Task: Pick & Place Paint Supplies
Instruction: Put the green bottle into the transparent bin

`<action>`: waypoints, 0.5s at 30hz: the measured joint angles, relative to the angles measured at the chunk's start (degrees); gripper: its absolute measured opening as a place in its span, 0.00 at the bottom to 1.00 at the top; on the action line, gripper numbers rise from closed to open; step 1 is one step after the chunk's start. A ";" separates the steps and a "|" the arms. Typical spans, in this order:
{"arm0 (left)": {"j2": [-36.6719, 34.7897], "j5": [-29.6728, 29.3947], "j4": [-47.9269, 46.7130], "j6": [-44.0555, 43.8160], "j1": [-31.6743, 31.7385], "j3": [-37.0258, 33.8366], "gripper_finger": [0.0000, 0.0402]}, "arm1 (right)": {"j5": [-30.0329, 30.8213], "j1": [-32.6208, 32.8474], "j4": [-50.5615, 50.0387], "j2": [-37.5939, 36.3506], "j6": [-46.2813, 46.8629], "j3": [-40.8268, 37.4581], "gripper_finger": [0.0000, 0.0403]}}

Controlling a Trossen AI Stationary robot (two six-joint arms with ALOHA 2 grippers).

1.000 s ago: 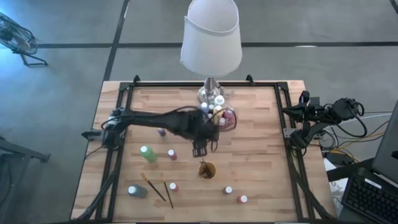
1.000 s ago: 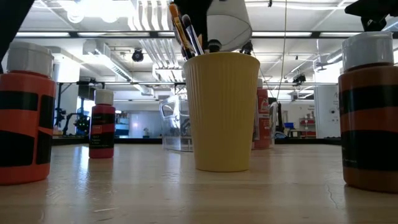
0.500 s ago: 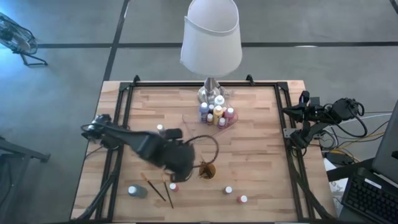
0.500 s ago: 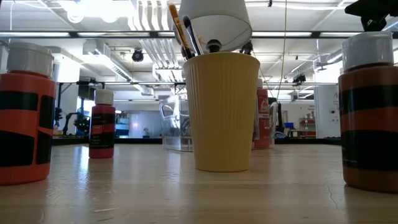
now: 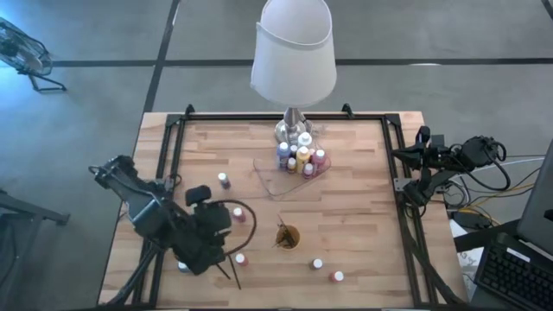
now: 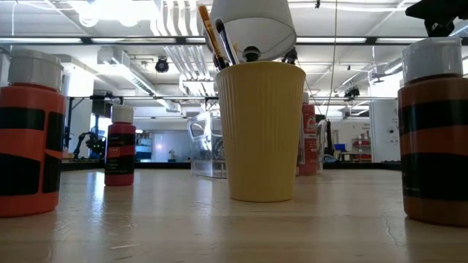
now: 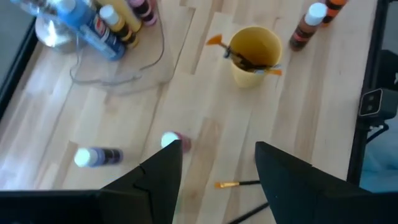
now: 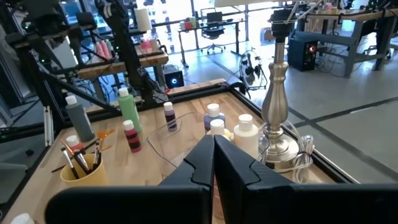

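Reaching for the next loose bottle, by the look of it. Hovering over the near left part of the light wooden table (image 5: 363,199) with the left gripper (image 7: 217,163), its dark fingers (image 7: 163,173) standing wide apart and holding nothing. Looking down past those fingers at a small pink-red paint bottle with a white cap (image 7: 172,141), upright and almost between them, and at a purple white-capped bottle (image 7: 96,157) standing upright just beside. Also seeing one thin dark-handled brush with an orange tip (image 7: 239,183) lying flat close by.

Keeping the right gripper (image 8: 213,163) parked over the right edge of the table, fingers pressed fully together and gripping nothing.

Finding a cluster of bottles already standing in the clear plastic tray (image 5: 278,181) near the silver lamp base (image 5: 292,127). Finding the rest scattered: one purple bottle (image 5: 224,180) left of the tray, two red bottles (image 5: 326,269) near the front edge, right of the small ribbed orange-yellow cup (image 5: 287,235) holding brushes.

Judging the task as partly done. Needing next to descend over the pink-red bottle, centring it between the fingers, then closing on its body below the cap without knocking it over.
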 joint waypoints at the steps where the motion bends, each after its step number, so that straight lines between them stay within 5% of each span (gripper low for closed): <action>1: -0.43 -0.08 0.02 -1.28 -0.32 -0.85 0.51 | 0.00 -0.02 0.00 -0.01 0.02 0.00 0.02; 15: -5.70 0.59 0.03 -15.94 -1.64 -18.57 0.51 | 0.01 0.00 0.00 -0.02 0.02 0.00 0.02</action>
